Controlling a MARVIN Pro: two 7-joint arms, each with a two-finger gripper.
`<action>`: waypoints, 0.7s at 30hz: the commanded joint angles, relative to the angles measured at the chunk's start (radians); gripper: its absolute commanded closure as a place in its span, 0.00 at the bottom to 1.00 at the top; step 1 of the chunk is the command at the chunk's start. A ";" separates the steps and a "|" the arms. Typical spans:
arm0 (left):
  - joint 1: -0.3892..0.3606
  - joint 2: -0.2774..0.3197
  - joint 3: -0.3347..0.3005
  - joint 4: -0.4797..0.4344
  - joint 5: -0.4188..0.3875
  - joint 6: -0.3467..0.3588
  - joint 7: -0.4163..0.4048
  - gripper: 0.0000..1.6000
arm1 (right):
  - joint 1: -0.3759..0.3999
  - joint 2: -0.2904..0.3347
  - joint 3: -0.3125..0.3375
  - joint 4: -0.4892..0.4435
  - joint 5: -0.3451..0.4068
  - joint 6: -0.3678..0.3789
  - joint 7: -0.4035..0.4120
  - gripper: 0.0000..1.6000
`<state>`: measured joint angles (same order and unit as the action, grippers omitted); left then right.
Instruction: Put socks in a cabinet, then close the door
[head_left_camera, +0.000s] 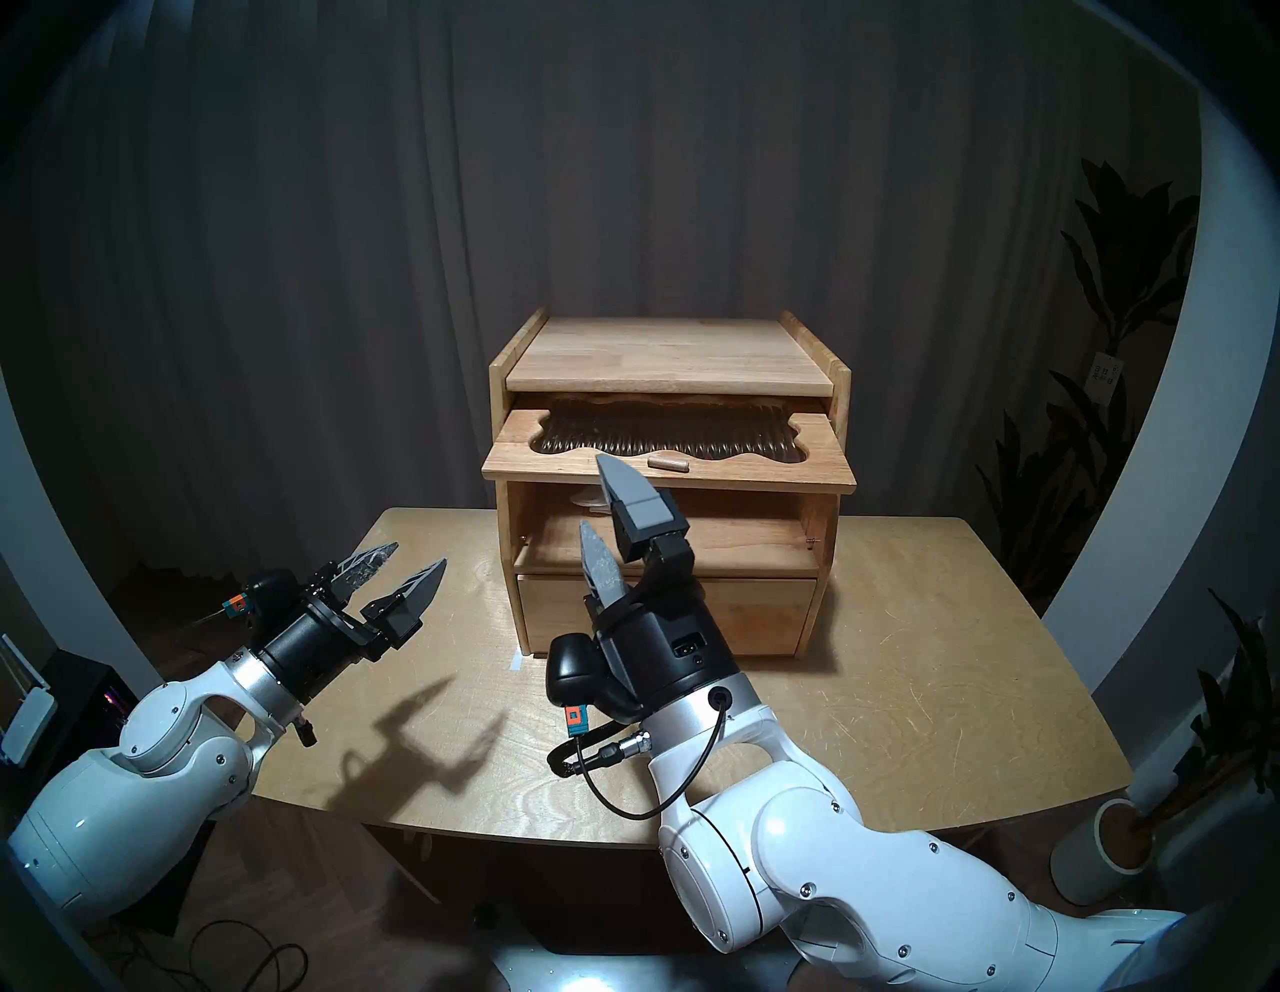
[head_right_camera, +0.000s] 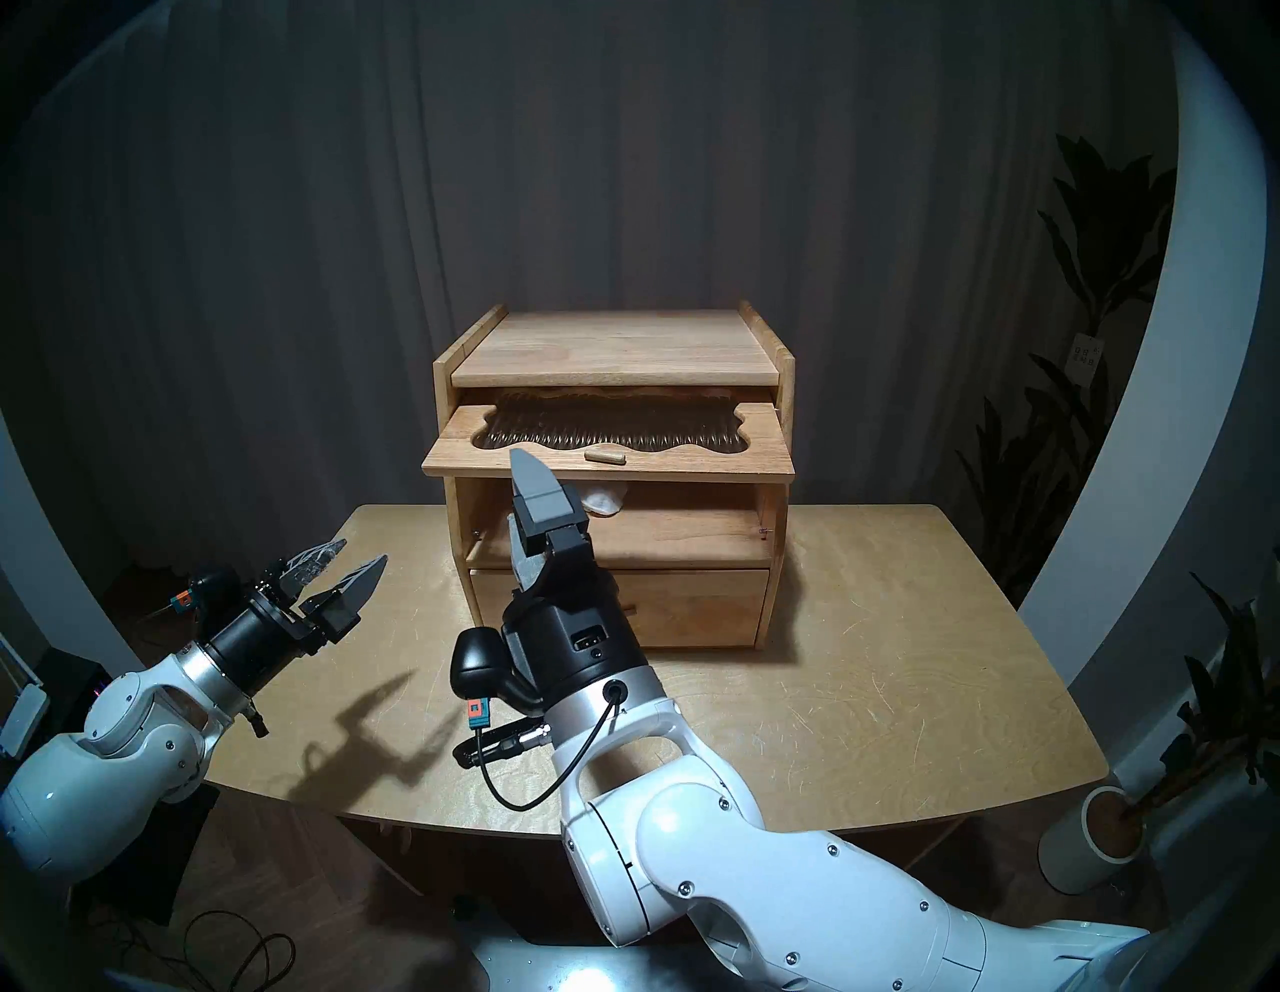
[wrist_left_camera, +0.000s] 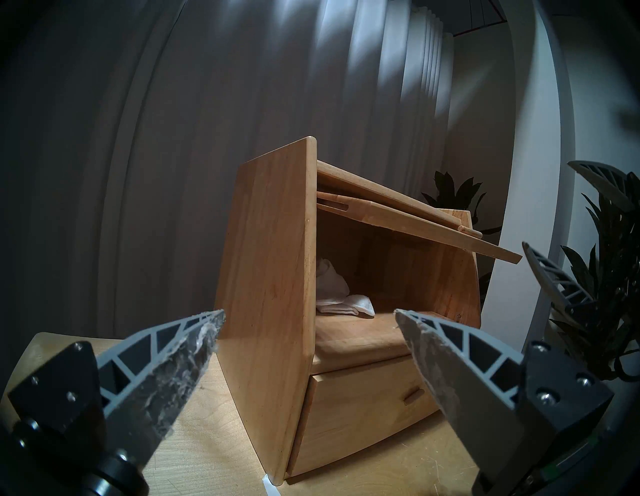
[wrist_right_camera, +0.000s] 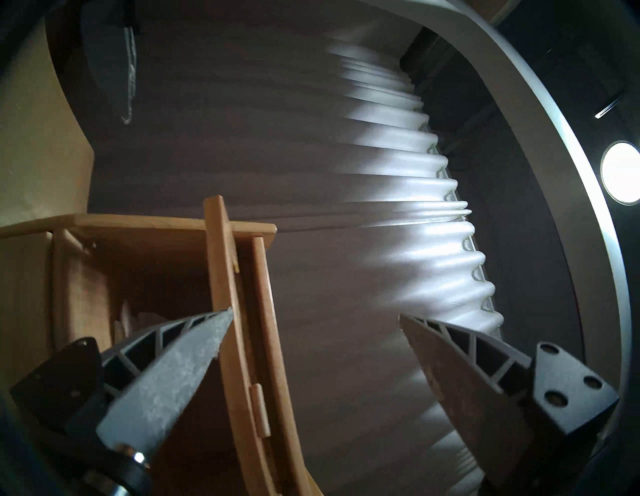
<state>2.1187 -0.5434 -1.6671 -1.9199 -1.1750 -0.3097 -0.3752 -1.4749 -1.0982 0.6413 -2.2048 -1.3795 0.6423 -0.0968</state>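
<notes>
While door (head_left_camera: 668, 454) juts level, socks (wrist_left_camera: 341, 298) lie crumpled.

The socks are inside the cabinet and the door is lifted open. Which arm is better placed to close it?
Probably the right. Its open end effector is directly before the door, near the handle. The left end effector is off beside the cabinet.

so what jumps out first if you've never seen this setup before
The wooden cabinet in the middle of the table draws the eye, its door with wavy dark glass lifted flat and sticking out over the open compartment. Right in front of it the right gripper points up at the door's edge with jaws spread and empty. White socks lie bunched inside the compartment, while the left gripper hangs open off to the left side.
</notes>
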 joint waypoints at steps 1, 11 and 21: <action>-0.008 0.001 -0.009 -0.006 -0.001 -0.005 0.000 0.00 | -0.044 0.012 0.046 -0.034 -0.016 0.110 -0.044 0.00; -0.008 0.001 -0.010 -0.006 -0.001 -0.006 0.000 0.00 | -0.104 0.001 0.088 0.011 0.025 0.287 -0.064 0.00; -0.007 0.000 -0.012 -0.007 -0.001 -0.008 0.001 0.00 | -0.053 -0.068 0.084 0.015 0.052 0.318 -0.097 0.00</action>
<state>2.1186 -0.5428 -1.6671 -1.9197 -1.1752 -0.3099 -0.3756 -1.5689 -1.1008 0.7332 -2.1892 -1.3344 0.9463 -0.1660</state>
